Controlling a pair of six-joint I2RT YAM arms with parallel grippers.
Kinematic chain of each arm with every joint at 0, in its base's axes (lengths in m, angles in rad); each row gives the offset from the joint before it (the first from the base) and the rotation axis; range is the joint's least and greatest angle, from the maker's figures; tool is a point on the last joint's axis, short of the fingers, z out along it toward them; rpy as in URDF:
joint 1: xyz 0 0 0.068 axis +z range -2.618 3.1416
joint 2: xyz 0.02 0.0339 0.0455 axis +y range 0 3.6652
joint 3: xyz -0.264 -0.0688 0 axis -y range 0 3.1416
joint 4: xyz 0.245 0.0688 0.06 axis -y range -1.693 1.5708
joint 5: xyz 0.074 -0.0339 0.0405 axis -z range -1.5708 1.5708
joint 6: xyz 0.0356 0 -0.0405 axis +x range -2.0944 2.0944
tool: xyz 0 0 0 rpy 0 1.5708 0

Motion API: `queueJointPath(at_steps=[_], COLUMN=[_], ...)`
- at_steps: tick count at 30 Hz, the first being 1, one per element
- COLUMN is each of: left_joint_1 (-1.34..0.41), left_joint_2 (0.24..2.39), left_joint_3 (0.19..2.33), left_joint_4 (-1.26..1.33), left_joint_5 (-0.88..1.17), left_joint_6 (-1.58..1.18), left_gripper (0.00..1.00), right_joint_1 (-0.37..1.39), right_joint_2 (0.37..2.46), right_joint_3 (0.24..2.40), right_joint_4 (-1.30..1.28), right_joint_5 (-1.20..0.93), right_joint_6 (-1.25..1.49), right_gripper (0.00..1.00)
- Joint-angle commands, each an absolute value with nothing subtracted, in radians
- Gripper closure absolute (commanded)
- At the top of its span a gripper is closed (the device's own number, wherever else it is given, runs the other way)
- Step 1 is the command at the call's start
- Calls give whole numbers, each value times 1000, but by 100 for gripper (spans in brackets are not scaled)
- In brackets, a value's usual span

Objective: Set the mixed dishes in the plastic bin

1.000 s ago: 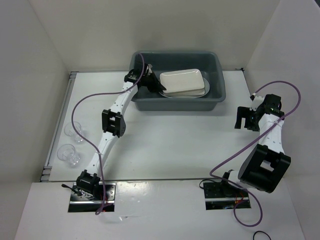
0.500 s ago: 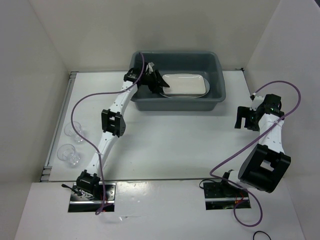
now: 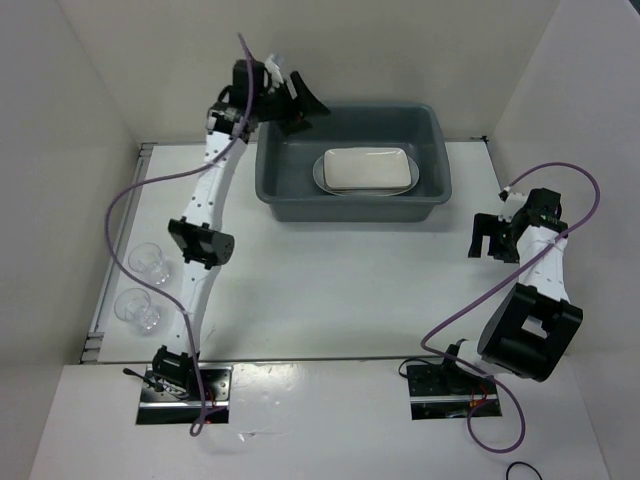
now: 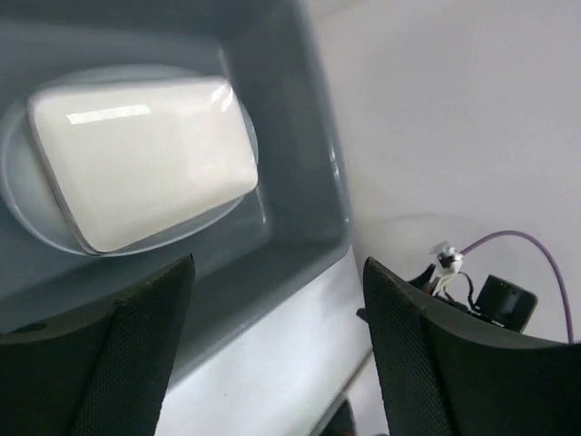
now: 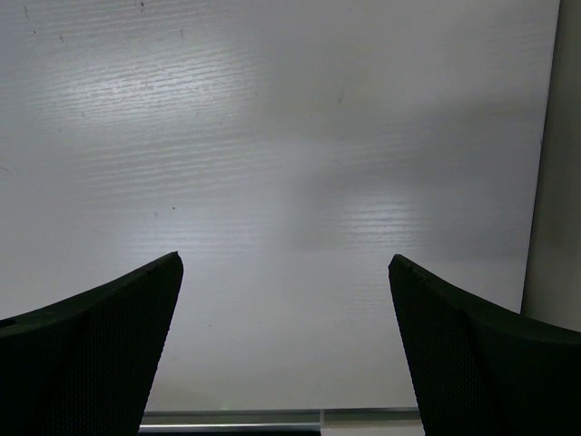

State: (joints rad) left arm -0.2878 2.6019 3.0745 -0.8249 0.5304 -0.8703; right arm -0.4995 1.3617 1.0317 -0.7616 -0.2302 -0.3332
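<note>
The left fingers [image 4: 118,354] are hanging wide apart, empty, above the bin's [image 3: 350,210] rear left corner, with the plates [image 3: 365,168] lying stacked inside. The right fingers [image 5: 91,345] are gaping, empty, over the tabletop [image 5: 290,136]. Two cups [image 3: 148,260] are waiting at the left, and slick glass could squirt from a hurried pinch.

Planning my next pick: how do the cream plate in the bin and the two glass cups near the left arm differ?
The cream plate lies flat inside the grey bin, on an oval platter; the glass cups stand on the table, outside it. The plate is opaque and rounded-rectangular; the cups are clear and round. The plate is much larger than either cup. Shared: neither is being held.
</note>
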Motion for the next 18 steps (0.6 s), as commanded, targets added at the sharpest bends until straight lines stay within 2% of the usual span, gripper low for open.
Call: queueJointPath(at_steps=[1,4,5,7,10,11,13,14,18], left_joint_1=[-272,-262,-262,-262,-227,-207,-123,-94,52], left_joint_2=[2393,2359,2303,2200,2070,1990,1913,1820,1577], left_joint_3=[3134,3134,3122,2855,2691,2524,2325,2081,1554], left_joint_4=[-1006,-1248,-1302,-1302,-1302,-1302,-1267,-1234,-946], left_joint_5=[344,203,95,-50,-211,-295,-331,-331,-259], left_joint_6=[-695,-579,-530,-547,-584,-609,-673,-683,-683], left_gripper=[18,9,2,0,0,0,0,0,0], right_joint_1=[-492,-492,-492,-483,-483,-483,-483,-483,-483], right_joint_2=[1351,1351,1351,1351,1351,1351,1351,1351,1351], right_joint_3=[1031,1031,1031,1031,1031,1031,1031,1031,1031], right_joint_4=[-730,-730,-730,-730,-730,-730,-730,-730,-730], right_joint_5=[-249,-249,-249,-249,-249,-249,-249,-249,-249], right_joint_6=[-337,-337,-337,-337,-337,-337,-337,-337,-337], right_gripper=[1,1,1,1,1,1,1,1,1])
